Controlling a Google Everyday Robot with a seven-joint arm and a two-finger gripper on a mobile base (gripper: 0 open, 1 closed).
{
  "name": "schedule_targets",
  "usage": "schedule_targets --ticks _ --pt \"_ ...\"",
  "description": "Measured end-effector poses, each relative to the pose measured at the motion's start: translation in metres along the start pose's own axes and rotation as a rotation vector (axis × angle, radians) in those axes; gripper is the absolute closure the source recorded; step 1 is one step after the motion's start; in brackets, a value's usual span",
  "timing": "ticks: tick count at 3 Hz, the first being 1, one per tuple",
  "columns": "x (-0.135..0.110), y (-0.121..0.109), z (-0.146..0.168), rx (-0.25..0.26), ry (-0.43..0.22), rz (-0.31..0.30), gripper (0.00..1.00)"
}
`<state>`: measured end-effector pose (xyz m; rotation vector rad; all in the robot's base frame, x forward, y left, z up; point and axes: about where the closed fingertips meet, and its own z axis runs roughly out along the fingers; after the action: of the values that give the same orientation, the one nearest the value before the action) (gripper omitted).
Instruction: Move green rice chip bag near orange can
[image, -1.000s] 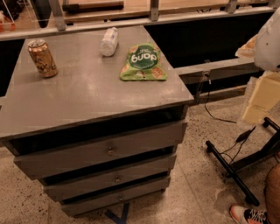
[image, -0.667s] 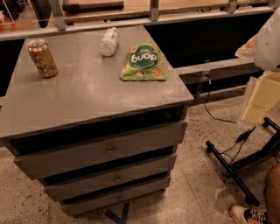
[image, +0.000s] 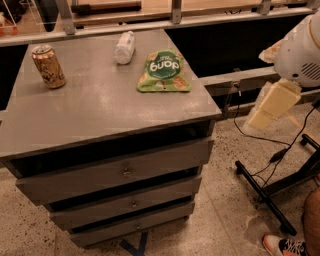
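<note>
The green rice chip bag (image: 163, 70) lies flat on the grey cabinet top (image: 100, 110), near its back right corner. The orange can (image: 48, 66) stands upright at the back left of the same top, well apart from the bag. My gripper (image: 270, 106) hangs at the right edge of the view, off the cabinet's right side and higher than the top, below the white arm housing (image: 301, 50). It touches nothing.
A clear plastic bottle (image: 124, 47) lies on its side at the back, just left of the bag. The cabinet has three drawers (image: 125, 172). A black stand with cables (image: 270, 192) is on the floor at the right, and a shoe (image: 282, 246) is at the bottom right.
</note>
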<state>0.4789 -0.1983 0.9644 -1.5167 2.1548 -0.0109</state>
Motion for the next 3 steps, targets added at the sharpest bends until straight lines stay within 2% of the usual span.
schedule_targets --ticks 1,2,3 --pt "-0.012 -0.015 0.034 0.012 -0.081 0.068 0.0" --pt "-0.014 -0.031 0.07 0.003 -0.147 0.161 0.0" --pt "-0.021 -0.055 0.1 -0.002 -0.226 0.219 0.0"
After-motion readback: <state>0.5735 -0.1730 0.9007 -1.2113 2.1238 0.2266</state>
